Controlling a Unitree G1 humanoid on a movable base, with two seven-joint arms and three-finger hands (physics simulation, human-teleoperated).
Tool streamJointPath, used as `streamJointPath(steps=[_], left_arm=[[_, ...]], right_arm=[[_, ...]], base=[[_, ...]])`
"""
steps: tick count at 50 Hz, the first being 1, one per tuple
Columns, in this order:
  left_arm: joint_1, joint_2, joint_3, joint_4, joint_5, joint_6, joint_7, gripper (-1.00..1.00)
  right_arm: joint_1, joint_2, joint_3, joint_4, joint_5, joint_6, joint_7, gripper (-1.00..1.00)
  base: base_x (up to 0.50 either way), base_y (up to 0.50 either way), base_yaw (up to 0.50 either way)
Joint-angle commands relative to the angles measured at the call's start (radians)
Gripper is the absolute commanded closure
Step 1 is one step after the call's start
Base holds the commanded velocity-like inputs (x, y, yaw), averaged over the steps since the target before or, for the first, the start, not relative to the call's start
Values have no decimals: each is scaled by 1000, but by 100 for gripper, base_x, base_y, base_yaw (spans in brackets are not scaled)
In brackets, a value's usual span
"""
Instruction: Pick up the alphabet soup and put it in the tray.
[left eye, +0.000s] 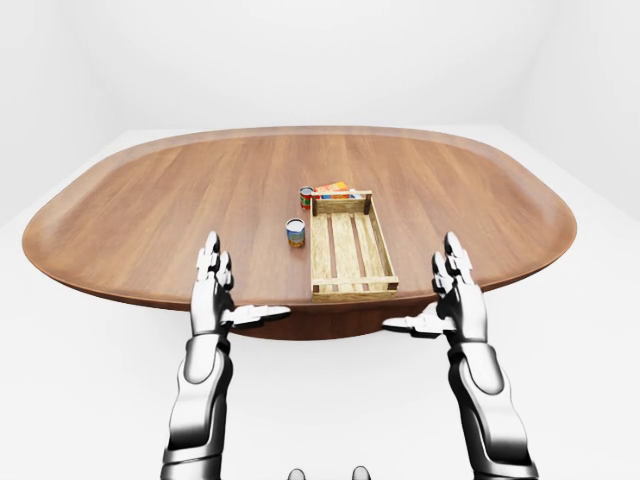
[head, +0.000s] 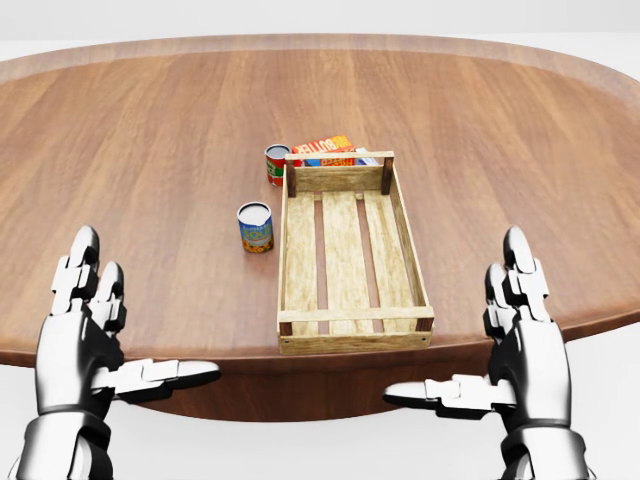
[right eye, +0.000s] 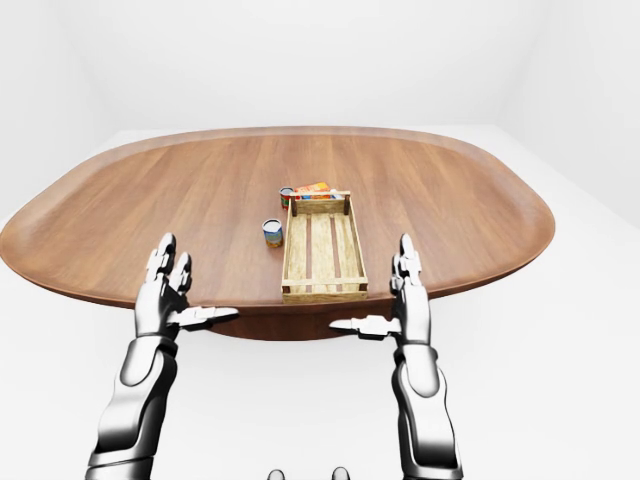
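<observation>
While both hands wait at the surface's near edge, nothing is held.
Left hand (head: 75, 345): fingers spread, empty, off the near edge.
Blue can (head: 255, 227): upright, just left of the tray, apart from it.
Red can (head: 276, 165): upright by the tray's far left corner; which can is the soup, I cannot tell.
Handling: likely stiff, smooth, fairly heavy; grip round the side wall.
Tray (head: 346, 329): slatted, empty, at the near edge.
Right hand (head: 520, 345): fingers spread, empty.

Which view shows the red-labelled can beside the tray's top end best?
The head view: the red-labelled can is largest there, its label visible, left of the tray. Both eye views show it only as a tiny can, label unreadable.
</observation>
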Motion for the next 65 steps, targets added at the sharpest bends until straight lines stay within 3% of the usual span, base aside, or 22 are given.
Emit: streamJointPath(steps=[1,13,26,65], left_arm=[[-3,9,23,-25,-10,0,5,-100],[21,11,33,-131,-11,0,5,-100],[47,2,38,-217,-8,0,-5,-100],[63,-3,37,-265,1,0,-3,-100]], right_arm=[[55,3,-40,-207,5,0,5,-100],[90,17,-51,-392,-10,0,24,-100],[116,26,-61,-457,-17,0,52,-100],[87,20,-30,-376,-41,0,48,-100]], base=[[0,0,0],[0,0,0],[3,0,0],[44,-14,0]])
